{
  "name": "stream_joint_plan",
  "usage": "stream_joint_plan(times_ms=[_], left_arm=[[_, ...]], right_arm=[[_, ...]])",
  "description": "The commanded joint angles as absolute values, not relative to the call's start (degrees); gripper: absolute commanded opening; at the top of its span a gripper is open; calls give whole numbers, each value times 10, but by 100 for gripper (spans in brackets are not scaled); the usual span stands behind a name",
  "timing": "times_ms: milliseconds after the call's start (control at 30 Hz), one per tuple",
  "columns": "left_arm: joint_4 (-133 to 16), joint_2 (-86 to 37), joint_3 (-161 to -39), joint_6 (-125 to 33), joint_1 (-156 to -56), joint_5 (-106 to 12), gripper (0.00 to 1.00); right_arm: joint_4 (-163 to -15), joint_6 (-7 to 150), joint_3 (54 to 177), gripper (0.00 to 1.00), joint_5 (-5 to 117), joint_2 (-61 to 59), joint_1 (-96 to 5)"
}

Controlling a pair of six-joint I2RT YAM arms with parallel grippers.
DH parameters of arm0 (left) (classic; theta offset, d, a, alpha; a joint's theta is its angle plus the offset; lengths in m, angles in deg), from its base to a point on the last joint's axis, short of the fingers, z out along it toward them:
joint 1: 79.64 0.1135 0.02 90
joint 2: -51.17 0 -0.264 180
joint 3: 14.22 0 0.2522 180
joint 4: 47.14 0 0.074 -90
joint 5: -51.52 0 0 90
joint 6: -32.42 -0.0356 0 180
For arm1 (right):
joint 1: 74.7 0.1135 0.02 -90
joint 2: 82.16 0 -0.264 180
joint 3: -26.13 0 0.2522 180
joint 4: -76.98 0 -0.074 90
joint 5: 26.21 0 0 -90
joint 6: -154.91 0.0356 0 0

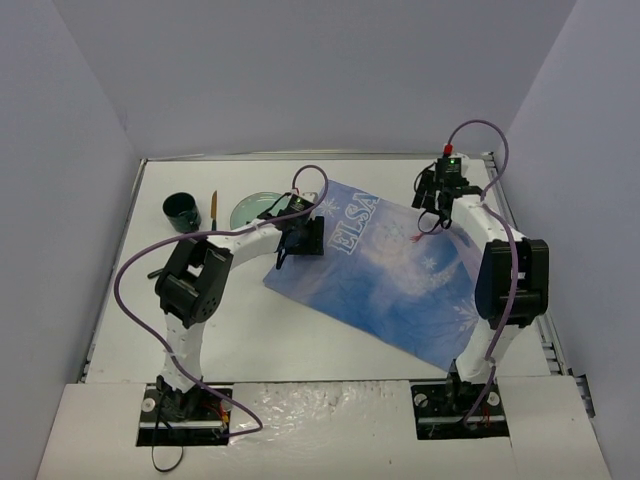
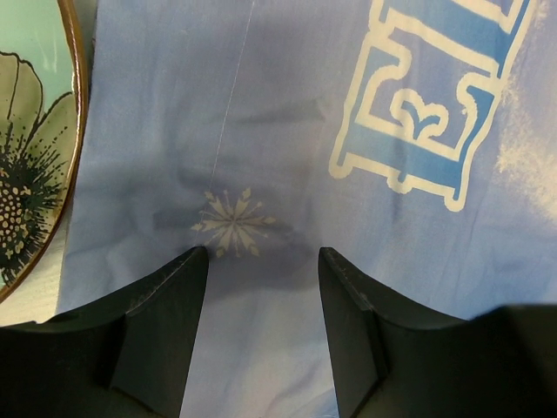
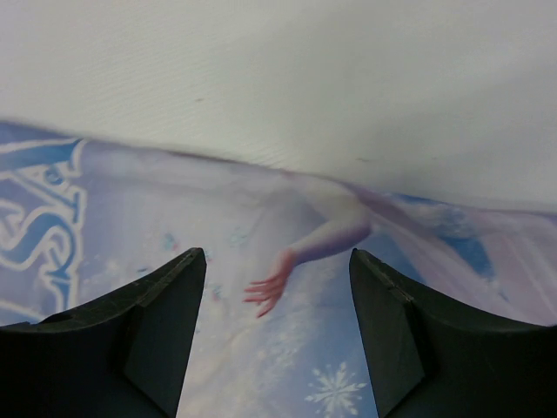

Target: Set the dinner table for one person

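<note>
The white dinner table (image 1: 270, 340) carries a blue Elsa-print placemat (image 1: 390, 275) lying skewed across its middle and right. My left gripper (image 1: 297, 238) is down low, partly open, at the placemat's left end (image 2: 261, 131), nothing between its jaws. My right gripper (image 1: 434, 215) hovers open over the placemat's far edge (image 3: 287, 261), also empty, with bare table (image 3: 278, 78) beyond. A teal flower-print plate (image 1: 252, 208) lies just left of the placemat and shows at the left edge of the left wrist view (image 2: 30, 139). A dark green cup (image 1: 181, 211) and a thin brown utensil (image 1: 213, 208) sit at the far left.
Grey walls enclose the table on three sides. The metal rim (image 1: 310, 156) runs along the far edge. Purple cables loop over both arms.
</note>
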State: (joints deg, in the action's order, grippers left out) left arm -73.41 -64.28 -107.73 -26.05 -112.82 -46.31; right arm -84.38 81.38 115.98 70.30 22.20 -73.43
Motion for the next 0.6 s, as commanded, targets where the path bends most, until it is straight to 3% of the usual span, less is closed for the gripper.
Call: stream_joint_plan(times_ms=[0, 300, 567], left_arm=[[-788, -676, -1073, -274, -1111, -437, 50], [-793, -673, -1081, -284, -1106, -435, 50], [-814, -565, -1080, -286, -1107, -433, 56]], right_arm=[[-867, 808, 1167, 66, 649, 201, -687], [-918, 685, 1293, 69, 580, 328, -611], [-922, 629, 1400, 70, 476, 427, -606]])
